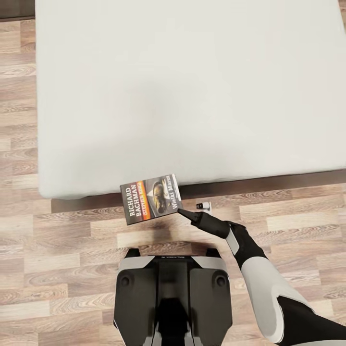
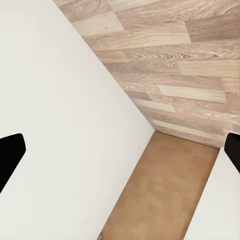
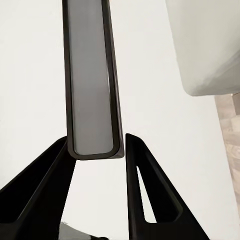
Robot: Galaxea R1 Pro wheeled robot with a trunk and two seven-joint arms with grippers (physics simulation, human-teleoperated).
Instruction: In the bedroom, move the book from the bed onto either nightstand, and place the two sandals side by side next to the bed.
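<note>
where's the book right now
In the head view the book is gripped by the right gripper, held over the floor just off the bed's near edge, ahead of the robot.

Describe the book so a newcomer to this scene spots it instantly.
Start at the big off-white bed and go to its near edge, above the wood-plank floor. There the right gripper holds the book by one corner, in front of the mattress edge. It is the one printed thing: dark cover, orange band, white "RICHARD BACHMAN" lettering.
</note>
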